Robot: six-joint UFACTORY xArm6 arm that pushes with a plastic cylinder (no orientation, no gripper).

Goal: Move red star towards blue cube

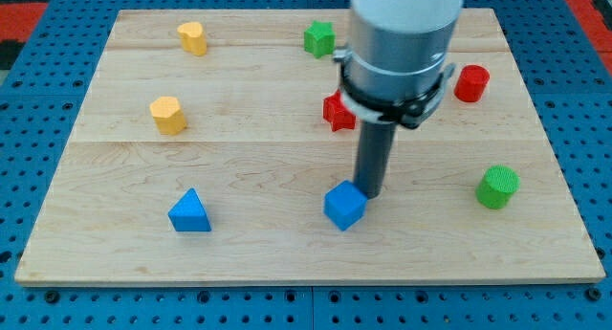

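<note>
**Rod Tip Meets Blue Cube on Wooden Board**

On the wooden board (287, 167), the arm's rod, which has no fingers to open or close, sets its tip (369, 193) against the blue cube's (344, 207) upper right corner. The red star (336, 111) sits above, partly hidden behind the arm, well apart from the cube.

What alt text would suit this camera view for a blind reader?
My tip touches the blue cube, with the red star above, partly hidden by the arm. Other coloured blocks lie scattered across the wooden board.
</note>
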